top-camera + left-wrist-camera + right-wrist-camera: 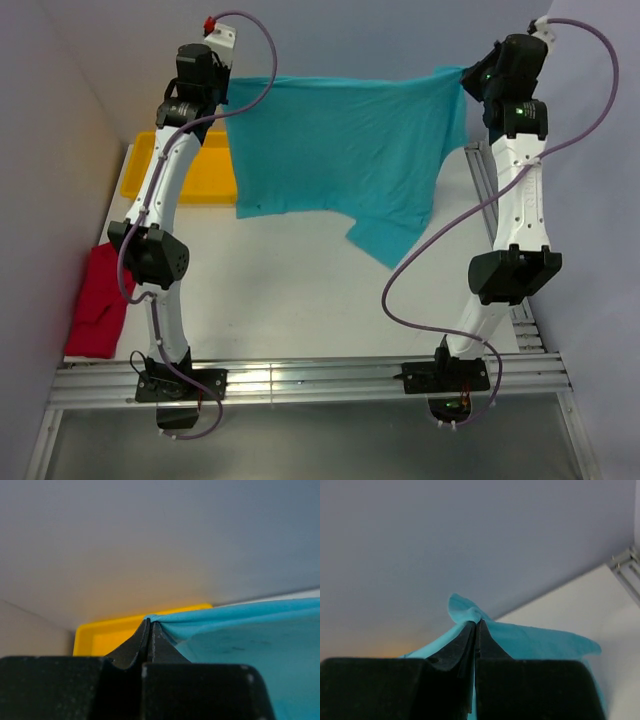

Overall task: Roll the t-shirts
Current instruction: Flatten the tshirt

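Teal t-shirt [340, 150] up in the air, stretched wide btwn both arms over the far part of the table [300, 310], one sleeve drooping lowest at the right; can't tell if it touches the surface. L gripper [150, 625] pinched tight on the shirt's left corner, fabric edge caught right at the tips, no gap btwn the jaws. R gripper [477, 625] same story on the opposite corner: clamped, w/ a small tuft of teal poking past the tips. Yellow tray [180, 172] sits far left, its right end hidden behind the hanging cloth in the top view. Red t-shirt [98, 300] lies crumpled at the table's left edge, well apart from the teal one.
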You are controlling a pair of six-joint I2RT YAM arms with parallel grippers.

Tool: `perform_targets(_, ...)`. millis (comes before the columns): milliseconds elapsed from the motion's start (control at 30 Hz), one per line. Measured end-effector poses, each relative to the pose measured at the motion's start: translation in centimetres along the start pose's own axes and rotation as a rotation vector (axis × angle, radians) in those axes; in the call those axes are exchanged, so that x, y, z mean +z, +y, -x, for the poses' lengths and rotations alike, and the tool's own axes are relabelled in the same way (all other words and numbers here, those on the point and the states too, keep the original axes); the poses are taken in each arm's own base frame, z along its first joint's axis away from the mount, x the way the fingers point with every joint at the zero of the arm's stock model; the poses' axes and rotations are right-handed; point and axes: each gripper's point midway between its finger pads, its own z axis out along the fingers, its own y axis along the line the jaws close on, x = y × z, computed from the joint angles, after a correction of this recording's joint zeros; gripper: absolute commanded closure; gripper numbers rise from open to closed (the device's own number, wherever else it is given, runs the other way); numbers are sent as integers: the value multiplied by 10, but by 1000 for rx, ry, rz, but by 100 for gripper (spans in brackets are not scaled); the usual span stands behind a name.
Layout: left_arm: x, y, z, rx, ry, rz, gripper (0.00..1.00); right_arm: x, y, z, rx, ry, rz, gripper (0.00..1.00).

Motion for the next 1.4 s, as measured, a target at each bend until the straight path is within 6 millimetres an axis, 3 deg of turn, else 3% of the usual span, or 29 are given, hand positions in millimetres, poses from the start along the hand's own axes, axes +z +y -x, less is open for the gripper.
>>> perform_targets(200,5,12,48,-48,-196,72,100,-5,20,56,0,-167,85,100)
perform_targets(367,19,16,71,-74,-312,114,100,3,29,72,-20,-242,125,100)
perform_targets(467,35,14,71,-75,-346,131,100,13,27,73,-38,-258,124,100)
perform_targets(567,51,8,55,-61,-328,132,99,19,24,70,-51,-254,117,100)
perform_targets(700,65,-6,16,-43,-257,112,100,24,16,57,-56,-233,107,100)
perform_targets(833,76,-24,-43,-12,-129,70,100,28,-10,14,-60,-142,67,100)
perform_targets(933,80,-41,-88,3,-18,11,100,26,-39,-29,-61,-50,12,100)
perform_targets(1000,78,-51,-110,13,54,-33,100,26,-55,-51,-59,-3,-19,100)
perform_targets(1200,70,-71,-137,15,152,-140,100,27,-83,-92,-54,81,-71,100)
perform_targets(1400,62,-94,-160,22,229,-247,100,28,-99,-114,-55,120,-100,100)
